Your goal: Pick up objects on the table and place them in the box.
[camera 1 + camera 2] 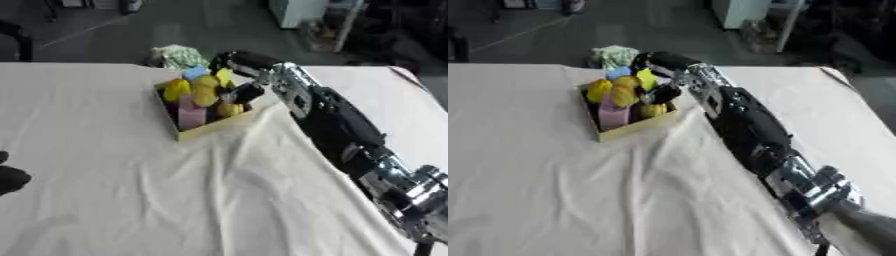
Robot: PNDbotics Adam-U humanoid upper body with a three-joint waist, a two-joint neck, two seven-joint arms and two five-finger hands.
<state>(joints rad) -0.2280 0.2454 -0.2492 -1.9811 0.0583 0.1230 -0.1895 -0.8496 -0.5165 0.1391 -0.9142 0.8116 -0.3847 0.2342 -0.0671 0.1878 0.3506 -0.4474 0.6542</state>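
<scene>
Now, your left hand (10,177) sits idle at nine o'clock; its fingers can't be read. On the cream-clothed tabletop (114,190), the shallow tan cardboard box (210,127) at twelve o'clock holds yellow rounded pieces, a pink block (191,114) and a blue piece. Your right hand (243,75) hovers there, fingers pinching a yellow piece (224,77); lower before letting go.

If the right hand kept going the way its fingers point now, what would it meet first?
Probably the yellow pieces piled in the box: the right hand reaches down over its far side, fingers pointing in. Depth is unclear, so contact can't be judged.
</scene>
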